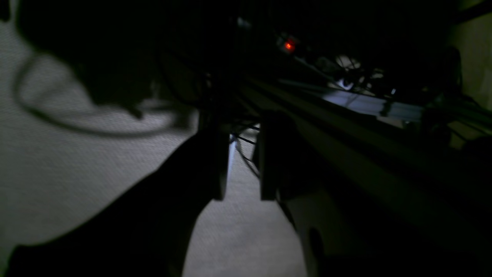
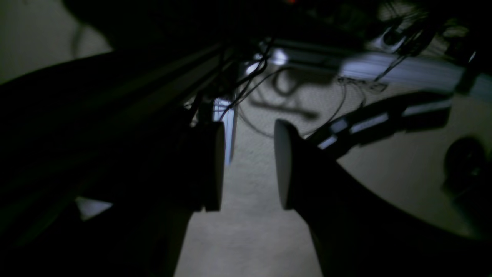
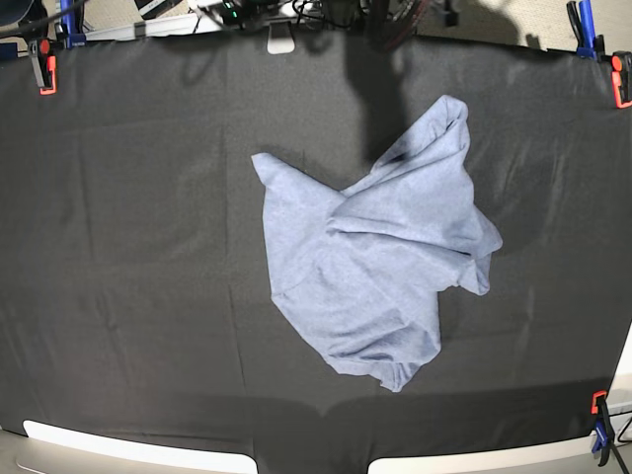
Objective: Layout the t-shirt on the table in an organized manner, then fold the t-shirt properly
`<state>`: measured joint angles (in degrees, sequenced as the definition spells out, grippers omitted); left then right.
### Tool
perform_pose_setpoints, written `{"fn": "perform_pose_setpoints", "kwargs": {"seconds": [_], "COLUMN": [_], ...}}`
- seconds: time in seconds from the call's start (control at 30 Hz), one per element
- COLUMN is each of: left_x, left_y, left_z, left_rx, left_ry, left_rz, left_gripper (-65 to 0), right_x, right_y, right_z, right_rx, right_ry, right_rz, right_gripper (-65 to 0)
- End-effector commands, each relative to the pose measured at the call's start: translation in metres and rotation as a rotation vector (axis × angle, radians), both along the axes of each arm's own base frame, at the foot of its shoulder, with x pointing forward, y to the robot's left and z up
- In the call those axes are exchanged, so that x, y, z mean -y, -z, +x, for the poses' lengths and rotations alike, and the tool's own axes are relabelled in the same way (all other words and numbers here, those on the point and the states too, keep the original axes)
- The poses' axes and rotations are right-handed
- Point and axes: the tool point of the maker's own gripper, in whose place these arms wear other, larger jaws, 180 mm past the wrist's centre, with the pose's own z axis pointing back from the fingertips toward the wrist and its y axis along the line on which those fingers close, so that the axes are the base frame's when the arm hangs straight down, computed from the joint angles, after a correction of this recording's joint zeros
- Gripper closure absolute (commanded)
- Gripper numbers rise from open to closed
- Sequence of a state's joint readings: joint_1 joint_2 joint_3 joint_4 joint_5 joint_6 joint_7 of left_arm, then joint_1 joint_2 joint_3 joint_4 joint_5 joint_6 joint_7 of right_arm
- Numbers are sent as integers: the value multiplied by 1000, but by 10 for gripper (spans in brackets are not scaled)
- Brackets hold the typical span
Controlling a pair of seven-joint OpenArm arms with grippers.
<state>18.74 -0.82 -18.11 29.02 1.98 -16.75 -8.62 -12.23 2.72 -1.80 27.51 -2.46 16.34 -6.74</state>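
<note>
One t-shirt lay on the one table, a wide black cloth surface, and three orange-and-black clamps could be counted at its edges: one at the far left corner, one at the far right, and one at the near right corner. The shirt sat crumpled a little right of the table's middle, a light blue-grey heap with one point reaching toward the far right and a broad flap spreading toward the near side; folds crossed its centre and no sleeve or collar could be told apart. In the base view neither arm showed over the cloth. Two grippers appeared, each only in its own dim wrist view. The right gripper had its two fingers standing parted with a clear gap between the pale pads, nothing between them, and only pale floor below. The left gripper likewise showed a narrower gap between its dark fingers, empty, with pale textured floor seen through it. Both wrist cameras looked past the fingers at cables and a table frame rail, away from the shirt, so both arms seemed drawn back off the table.
</note>
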Motion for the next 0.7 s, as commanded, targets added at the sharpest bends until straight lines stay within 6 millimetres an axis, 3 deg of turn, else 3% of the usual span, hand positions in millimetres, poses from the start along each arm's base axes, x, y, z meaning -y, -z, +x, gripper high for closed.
{"fn": "perform_pose_setpoints", "kwargs": {"seconds": [0.0, 0.27, 0.37, 0.67], "left_x": [-3, -24, -38, -66], "left_y": [-3, -27, -39, -80], "left_z": [-6, -20, -23, -29], "left_rx": [10, 63, 90, 152], "left_ry": [1, 20, -7, -25], "left_rz": [3, 65, 86, 51], "left_gripper": [-125, -125, -125, -125], "right_x": [6, 38, 46, 44], "right_y": [-2, -22, -33, -94], "right_z": [-1, -28, -42, -64], "right_rx": [6, 32, 49, 163], "right_ry": [6, 4, -71, -279], "right_rz": [-3, -35, -43, -12], "right_gripper": [-215, -215, -215, -215]}}
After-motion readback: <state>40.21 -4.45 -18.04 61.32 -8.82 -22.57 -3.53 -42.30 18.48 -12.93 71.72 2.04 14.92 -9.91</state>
